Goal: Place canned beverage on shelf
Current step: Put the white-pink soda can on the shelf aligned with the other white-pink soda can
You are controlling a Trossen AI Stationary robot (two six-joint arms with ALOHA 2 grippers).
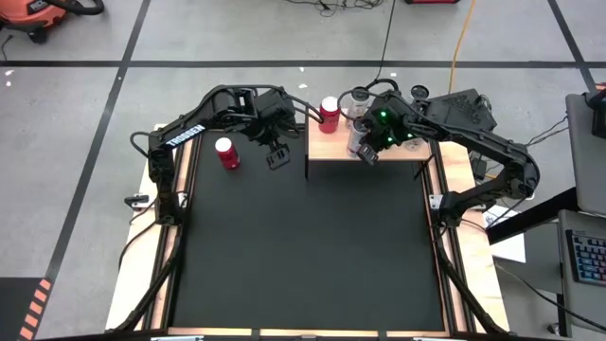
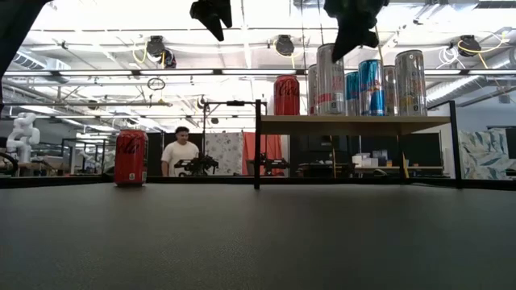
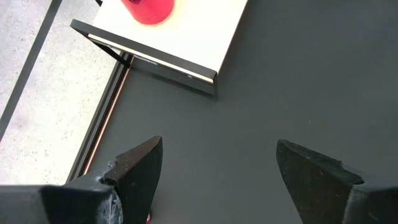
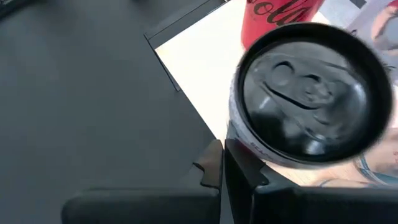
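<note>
Left pincer hangs with jaws apart and empty above the table, between the red can standing on the table and the shelf. Right pincer is closed, empty, over the shelf's cans, beside a silver one.

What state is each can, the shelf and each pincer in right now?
Red can on table: upright, not held.
Red can on shelf: upright, at the left end.
Silver and blue cans: upright on shelf.
Shelf: loaded at its front and back.
Left pincer: open, empty.
Right pincer: shut, empty, above shelf.
</note>
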